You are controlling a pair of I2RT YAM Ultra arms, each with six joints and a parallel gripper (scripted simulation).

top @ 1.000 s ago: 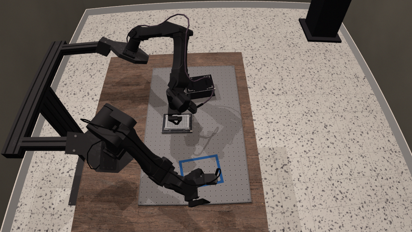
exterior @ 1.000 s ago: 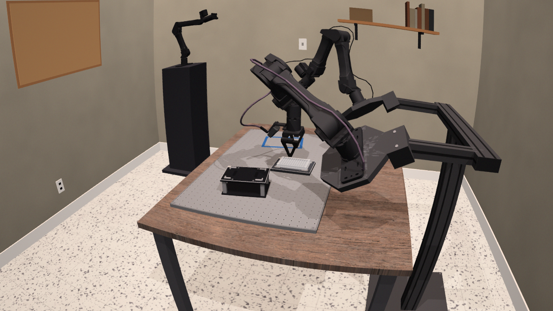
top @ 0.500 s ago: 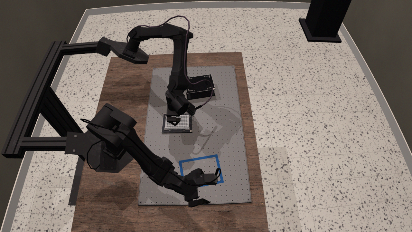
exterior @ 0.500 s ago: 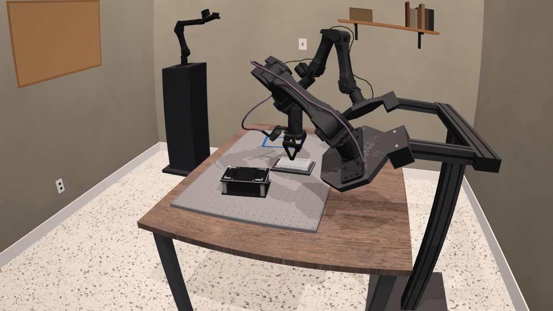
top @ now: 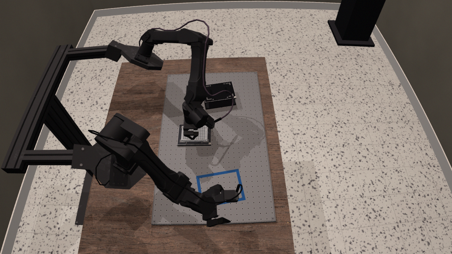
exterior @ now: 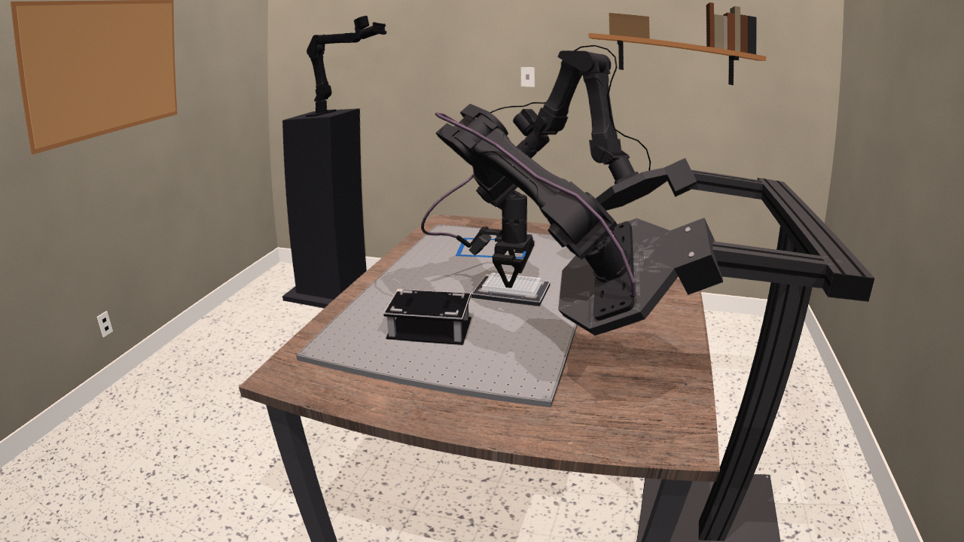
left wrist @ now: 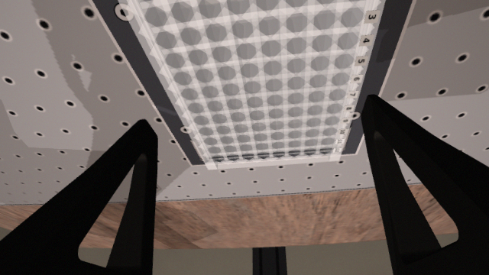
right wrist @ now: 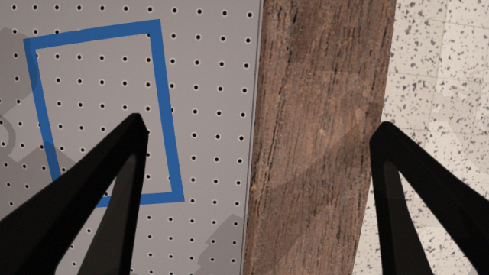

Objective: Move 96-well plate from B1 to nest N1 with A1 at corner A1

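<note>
Fingers spread apart, the left gripper [top: 190,136] [exterior: 508,284] [left wrist: 254,116] hovers above the 96-well plate [top: 202,133] [exterior: 514,283] [left wrist: 260,76], partly hidden on its bench spot [top: 192,145] [exterior: 535,299] [left wrist: 368,65]. The open right gripper [top: 218,221] [right wrist: 262,126] partly blocks its wrist camera's view of a blue outline [top: 218,173] [exterior: 492,256] [right wrist: 166,111].

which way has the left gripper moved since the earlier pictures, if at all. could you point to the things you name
Yes: the left gripper [exterior: 508,284] [left wrist: 254,116] has come down, its fingertips now closer to the 96-well plate [exterior: 529,284] [left wrist: 263,76] in the exterior view.
</note>
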